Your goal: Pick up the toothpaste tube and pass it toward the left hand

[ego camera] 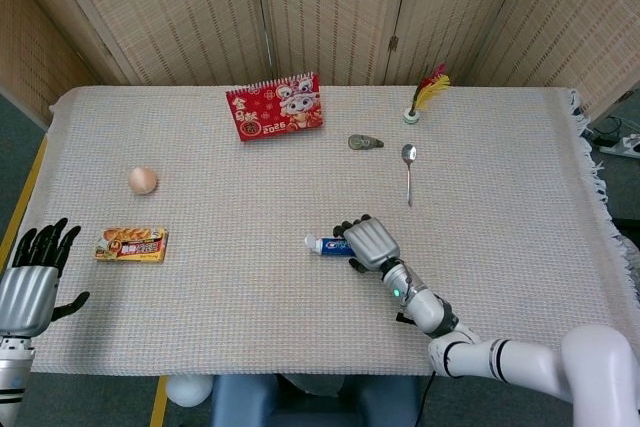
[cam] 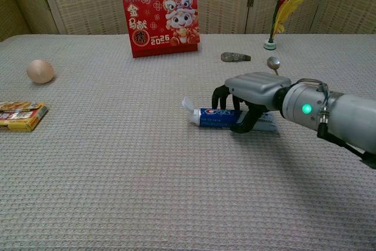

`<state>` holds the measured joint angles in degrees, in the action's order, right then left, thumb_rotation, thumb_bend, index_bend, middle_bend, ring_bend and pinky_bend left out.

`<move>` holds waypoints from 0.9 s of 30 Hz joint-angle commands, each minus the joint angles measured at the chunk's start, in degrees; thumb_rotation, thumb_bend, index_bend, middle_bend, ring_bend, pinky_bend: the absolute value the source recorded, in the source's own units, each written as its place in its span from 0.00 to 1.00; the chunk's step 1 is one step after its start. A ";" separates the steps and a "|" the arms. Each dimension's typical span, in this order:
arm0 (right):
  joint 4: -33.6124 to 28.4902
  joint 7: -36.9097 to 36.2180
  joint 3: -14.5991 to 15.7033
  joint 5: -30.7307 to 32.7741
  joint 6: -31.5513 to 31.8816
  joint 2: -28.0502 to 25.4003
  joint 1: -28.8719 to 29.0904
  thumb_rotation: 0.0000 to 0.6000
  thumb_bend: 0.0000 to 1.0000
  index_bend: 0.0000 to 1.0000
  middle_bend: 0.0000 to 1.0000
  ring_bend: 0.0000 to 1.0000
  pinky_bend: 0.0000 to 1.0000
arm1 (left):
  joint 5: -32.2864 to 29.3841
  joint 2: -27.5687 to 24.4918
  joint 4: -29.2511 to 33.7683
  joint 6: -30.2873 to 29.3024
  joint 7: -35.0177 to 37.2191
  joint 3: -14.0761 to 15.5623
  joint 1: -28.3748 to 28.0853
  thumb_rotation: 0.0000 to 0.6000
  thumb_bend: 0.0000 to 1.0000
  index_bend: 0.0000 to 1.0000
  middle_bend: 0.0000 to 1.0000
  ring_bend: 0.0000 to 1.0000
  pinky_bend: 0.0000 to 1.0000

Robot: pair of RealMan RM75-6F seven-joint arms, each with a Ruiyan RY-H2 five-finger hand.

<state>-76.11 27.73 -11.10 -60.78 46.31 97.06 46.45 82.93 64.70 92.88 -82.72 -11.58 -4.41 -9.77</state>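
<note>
Right hand (cam: 249,95) arched over toothpaste tube (cam: 226,117) lying flat mid-table, fingers curling round its middle, grip not yet closed. Tube looks light, soft, squashable; firmer hold likely near cap end. Left hand (ego camera: 28,282) waits spread, empty.

Toothpaste tube (cam: 220,117): we see a blue and white tube with a white cap.
Pose: we find it lying flat on the woven tablecloth, cap end toward our left.
Place: near the table's middle.
Cover: our right hand (cam: 249,92) arches over its tail half, fingers curled round it.
</note>
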 commanded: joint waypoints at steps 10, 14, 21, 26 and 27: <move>1.49 -0.82 0.48 1.37 -0.09 1.03 1.27 1.00 0.45 0.37 0.38 0.45 0.31 | -0.31 0.04 -0.15 0.08 0.05 0.03 0.12 1.00 0.23 0.07 0.03 0.01 0.00; 1.91 -2.54 0.71 0.57 -0.43 1.14 1.45 1.00 0.52 0.42 0.42 0.48 0.38 | -0.31 -0.03 -0.07 0.47 -0.11 -0.11 -0.22 1.00 0.23 0.07 0.03 0.01 0.00; 0.81 -7.72 1.07 -3.96 -2.81 -1.49 2.54 1.00 0.70 0.48 0.46 0.55 0.48 | 1.14 -1.07 0.78 3.23 0.80 -0.83 -2.94 1.00 0.23 0.08 0.05 0.04 0.00; -3.04 -10.33 -0.18 -7.04 -3.67 -5.89 3.98 1.00 0.78 0.50 0.48 0.59 0.51 | 2.59 -1.71 1.12 5.74 1.93 -1.81 -5.86 1.00 0.23 0.09 0.07 0.06 0.00; -4.49 -10.85 -0.68 -7.38 -4.36 -7.39 4.55 1.00 0.78 0.50 0.48 0.59 0.51 | 2.94 -1.71 1.15 6.44 2.96 -2.11 -6.69 1.00 0.23 0.09 0.07 0.06 0.00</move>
<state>-78.63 17.92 -10.97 -67.12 42.92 91.68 50.04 85.25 63.15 93.91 -77.24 -9.73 -6.01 -15.40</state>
